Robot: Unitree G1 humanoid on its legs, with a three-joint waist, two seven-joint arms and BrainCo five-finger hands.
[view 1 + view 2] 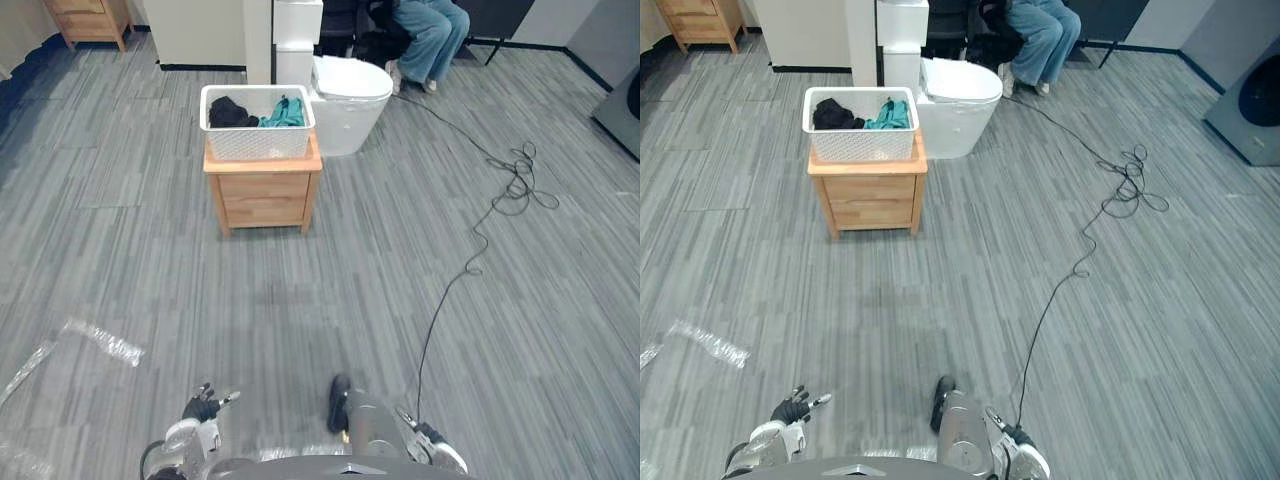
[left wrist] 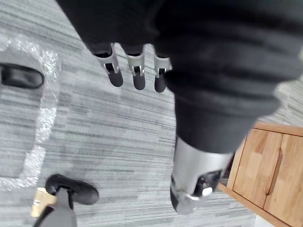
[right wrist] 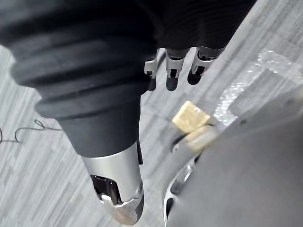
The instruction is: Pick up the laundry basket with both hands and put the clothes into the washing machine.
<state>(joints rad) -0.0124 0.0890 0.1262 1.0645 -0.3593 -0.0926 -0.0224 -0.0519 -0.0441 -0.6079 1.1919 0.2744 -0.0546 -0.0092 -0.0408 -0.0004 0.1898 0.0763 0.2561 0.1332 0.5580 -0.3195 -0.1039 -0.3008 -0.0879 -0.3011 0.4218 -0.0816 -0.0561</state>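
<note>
The fingers (image 2: 138, 78) of the left hand (image 1: 203, 408) hang straight and loosely side by side, with small gaps between them and nothing in them. The thumb (image 2: 195, 179) stands apart from them, straight and also bare. The fingers (image 3: 173, 72) of the right hand (image 1: 432, 446) are in the same state: relaxed, in a row, open and empty, with the thumb (image 3: 117, 189) held apart. Both hands are low at the robot's sides, over grey striped floor (image 1: 300, 300), well apart from the table (image 1: 265, 192) and on its near side.

The table is a small wooden one with drawer fronts, standing straight ahead. The laundry basket (image 1: 258, 142), white with perforated walls, sits squarely on top of the table and covers nearly the whole top. Inside it lie a black garment (image 1: 232, 112) toward the left and a teal garment (image 1: 285, 112) toward the right, the two touching in the middle.

Just behind the table and to its right stands a white toilet (image 1: 350, 110), close to the basket's rear corner. Further behind the table, past the toilet, a person (image 1: 430, 35) in blue jeans sits. Far to the right of the table, at the edge of the room, is the grey washing machine (image 1: 1252, 110) with a dark round front. On the floor nearer than the table and to its left lies a strip of clear plastic film (image 1: 100, 342).
</note>
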